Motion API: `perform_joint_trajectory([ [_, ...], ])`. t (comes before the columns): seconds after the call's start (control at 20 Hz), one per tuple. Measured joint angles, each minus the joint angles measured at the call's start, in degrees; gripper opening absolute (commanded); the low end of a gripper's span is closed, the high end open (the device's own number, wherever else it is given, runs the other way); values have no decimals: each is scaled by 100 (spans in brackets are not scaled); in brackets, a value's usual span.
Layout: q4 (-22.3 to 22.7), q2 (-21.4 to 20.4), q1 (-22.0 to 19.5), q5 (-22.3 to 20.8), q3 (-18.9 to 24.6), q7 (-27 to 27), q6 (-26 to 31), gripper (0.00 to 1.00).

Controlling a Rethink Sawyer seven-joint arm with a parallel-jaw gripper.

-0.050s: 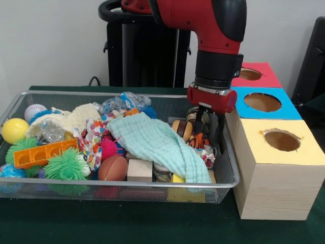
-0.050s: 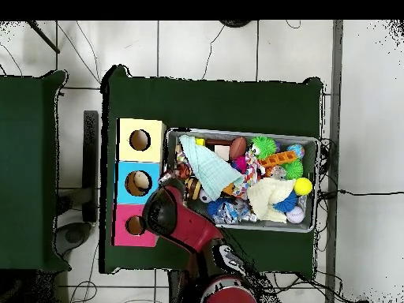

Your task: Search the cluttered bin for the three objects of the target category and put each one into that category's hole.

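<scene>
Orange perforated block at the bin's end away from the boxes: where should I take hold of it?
Grip the orange block across its narrow width near the middle, coming from above. It lies long and roughly flat on the green spiky balls, top face exposed, sides seemingly free.

Readable text: none could be made out in either view.
Wooden boxes: the yellow, blue and red tops bore no letters or numbers.
Wire bin: carried no label.
Toys in the bin: the orange block showed only holes, no print; the patterned cloth showed coloured shapes, no words.
Robot arm: no brand mark showed.
</scene>
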Motion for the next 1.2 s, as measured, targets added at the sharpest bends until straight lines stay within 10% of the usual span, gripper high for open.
perform_joint_trajectory([
  [0.95, -104, 250, -211, -14, 27, 0, -1, 100],
  [1.0, -165, 277, -211, -99, 27, -1, -2, 0],
  [1.2, -208, 290, -221, -221, 28, -1, -2, 0],
])
